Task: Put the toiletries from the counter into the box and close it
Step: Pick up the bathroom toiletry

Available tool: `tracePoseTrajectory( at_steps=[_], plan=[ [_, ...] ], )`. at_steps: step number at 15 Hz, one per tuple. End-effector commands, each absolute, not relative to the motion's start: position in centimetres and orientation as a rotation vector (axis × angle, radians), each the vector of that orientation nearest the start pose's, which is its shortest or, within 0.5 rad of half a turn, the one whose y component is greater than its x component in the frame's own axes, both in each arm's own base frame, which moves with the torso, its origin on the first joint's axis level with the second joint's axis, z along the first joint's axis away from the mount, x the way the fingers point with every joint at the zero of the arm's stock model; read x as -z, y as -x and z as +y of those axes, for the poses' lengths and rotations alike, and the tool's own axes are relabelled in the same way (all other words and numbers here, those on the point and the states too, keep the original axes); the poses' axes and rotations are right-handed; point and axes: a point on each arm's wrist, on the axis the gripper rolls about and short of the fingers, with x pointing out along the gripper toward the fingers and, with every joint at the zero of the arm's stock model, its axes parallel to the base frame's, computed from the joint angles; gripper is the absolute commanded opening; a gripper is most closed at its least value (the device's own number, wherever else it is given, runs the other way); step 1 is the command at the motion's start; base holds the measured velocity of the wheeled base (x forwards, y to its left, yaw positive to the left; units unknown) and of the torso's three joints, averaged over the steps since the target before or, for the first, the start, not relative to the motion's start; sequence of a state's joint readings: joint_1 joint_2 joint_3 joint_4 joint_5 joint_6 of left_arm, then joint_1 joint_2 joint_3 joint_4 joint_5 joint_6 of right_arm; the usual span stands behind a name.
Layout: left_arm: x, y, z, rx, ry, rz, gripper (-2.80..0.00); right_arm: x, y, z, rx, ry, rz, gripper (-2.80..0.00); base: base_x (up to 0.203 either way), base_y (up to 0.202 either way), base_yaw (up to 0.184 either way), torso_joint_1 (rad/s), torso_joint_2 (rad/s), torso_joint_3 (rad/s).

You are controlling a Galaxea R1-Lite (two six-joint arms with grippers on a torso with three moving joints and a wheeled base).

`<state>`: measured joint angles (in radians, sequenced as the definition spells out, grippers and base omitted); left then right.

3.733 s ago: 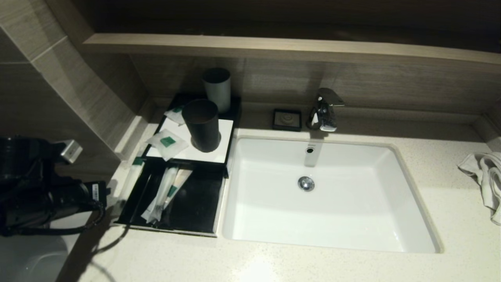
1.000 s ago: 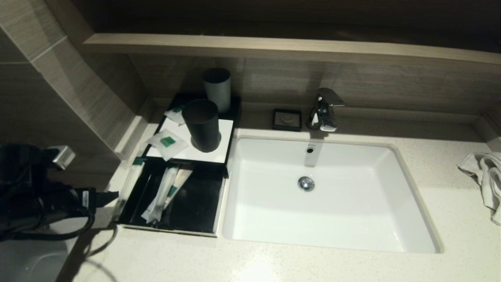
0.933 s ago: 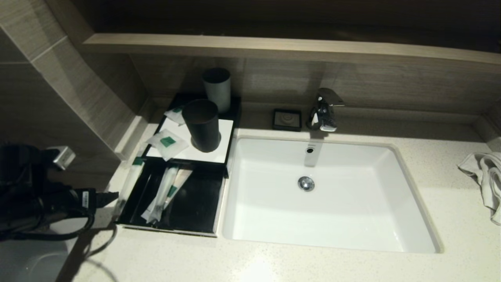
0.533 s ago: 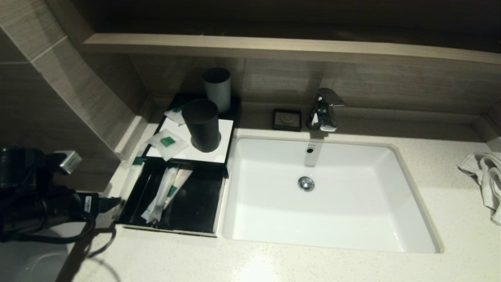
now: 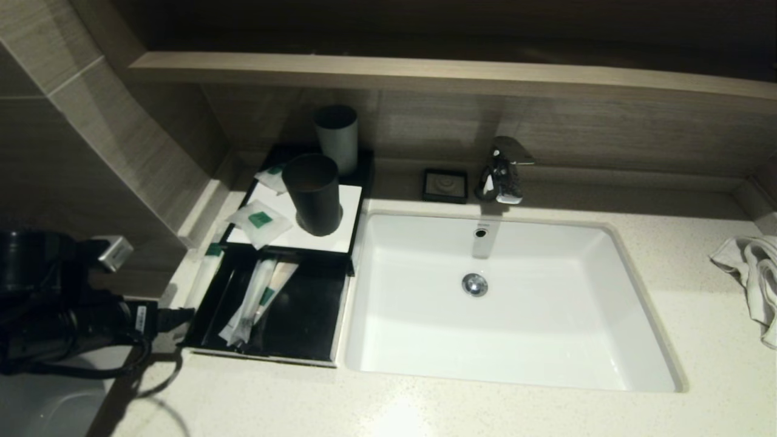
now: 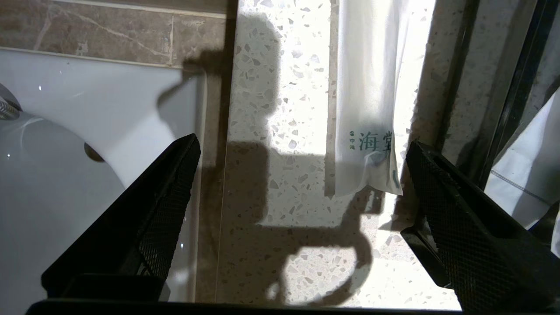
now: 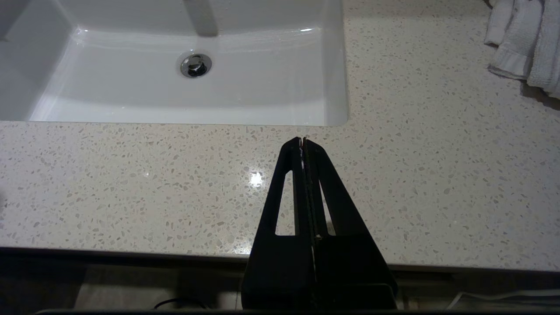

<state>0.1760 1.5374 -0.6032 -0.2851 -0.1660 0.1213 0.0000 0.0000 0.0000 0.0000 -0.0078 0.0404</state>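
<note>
The left gripper (image 6: 302, 210) is hovering wide open over the counter (image 6: 280, 183), straddling the near end of a long sachet (image 6: 367, 131) lying just beside the open drawer (image 5: 291, 321) of the box (image 5: 303, 240); one finger (image 6: 459, 227) is sitting close to the drawer wall, risking catching it, or the flat sachet slipping free, while the right gripper (image 7: 302, 142) is resting closed over the counter's front edge

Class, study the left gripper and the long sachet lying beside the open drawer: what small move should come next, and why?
Probably advance the left gripper until its open jaws straddle the long translucent white plastic sachet, then close. The sachet lies on the speckled stone counter, outside the black drawer.
</note>
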Motion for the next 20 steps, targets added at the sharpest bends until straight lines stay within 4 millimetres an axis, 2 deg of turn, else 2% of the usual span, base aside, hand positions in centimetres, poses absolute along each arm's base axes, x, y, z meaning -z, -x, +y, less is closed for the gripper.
tracePoseTrajectory(
  at_steps=[1, 20],
  plan=[
    [-14.01, -23.39, 3.79, 0.035, -0.019, 0.647, 0.00, -7.55, 2.28, -0.02, 0.008, -0.041, 0.000, -2.80, 0.000, 0.000, 0.000, 0.000, 0.00, 0.000],
    [-13.38, -23.30, 3.74, 0.042, -0.029, 0.673, 0.00, -7.55, 2.28, -0.02, 0.008, -0.041, 0.000, -2.80, 0.000, 0.000, 0.000, 0.000, 0.00, 0.000]
  ],
)
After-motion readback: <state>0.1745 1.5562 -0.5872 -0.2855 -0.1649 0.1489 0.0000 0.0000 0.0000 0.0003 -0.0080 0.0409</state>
